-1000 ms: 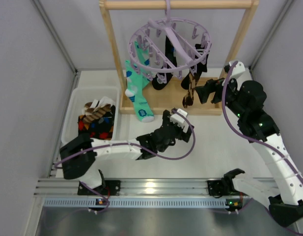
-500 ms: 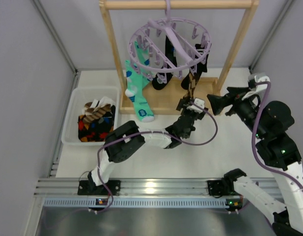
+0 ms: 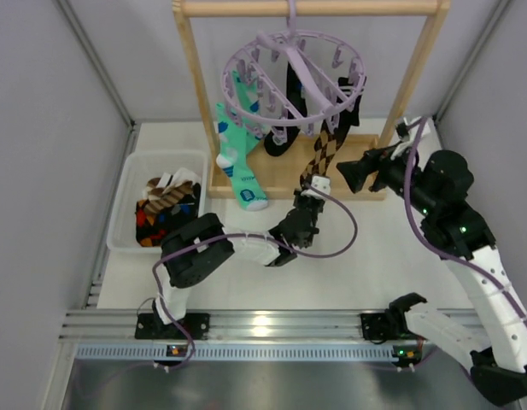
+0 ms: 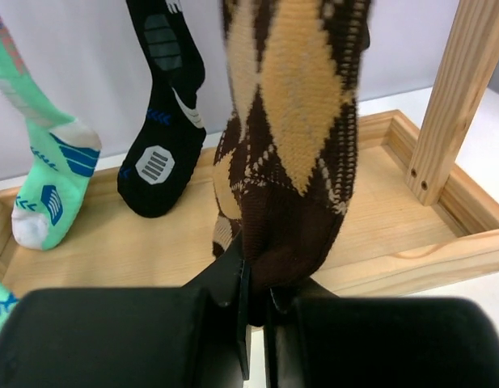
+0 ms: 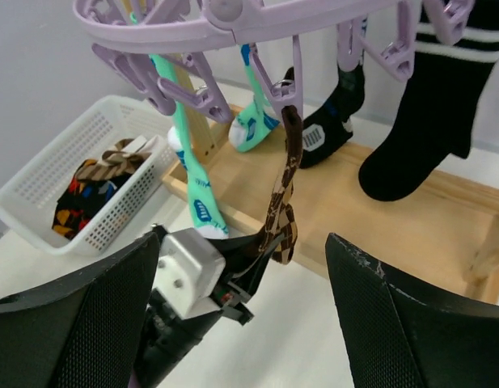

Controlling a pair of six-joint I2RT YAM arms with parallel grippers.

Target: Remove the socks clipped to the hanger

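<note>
**Top external view: diamond sock pinched at the toe, cuff up in its peg**

Going left to right, using the hanger [image 5: 233,18] as my reference point.

Down and left of the hanger, a white basket [image 3: 161,156] sits on the worktop [image 3: 365,273]. It holds the red-orange-black patterned socks [image 3: 161,224], with what looks like a brown-tan one lying on top.

Under the hanger's left rim hang the mint-green socks [image 3: 233,162]. A black sock [image 3: 280,141] hangs closer to the hanger's middle. All of them are clipped, and nothing's touching them.

Now the one that matters. The diamond sock [image 4: 293,145] hangs from a peg [image 5: 273,85] on the hanger's near-right rim. Its long axis runs from that peg down, slanting toward the arm bases. The left arm's fingers [image 4: 241,323] are clamped on its toe from below, so the sock runs straight up from them to the hanger.

The right arm's fingers [image 5: 79,323] are spread wide with nothing in them. They're moving just right of that sock, below the hanger's right rim. Another black sock [image 3: 348,98] dangles at the hanger's right edge.

My guess is the next move is the right arm reaching up to the peg and closing on it, while the left arm keeps holding the sock's toe. The left arm already has it, so it's the obvious one to do that. The risk I see is the hanger swinging on its hook instead of the peg releasing. The right arm looks close enough to steady it.
</note>
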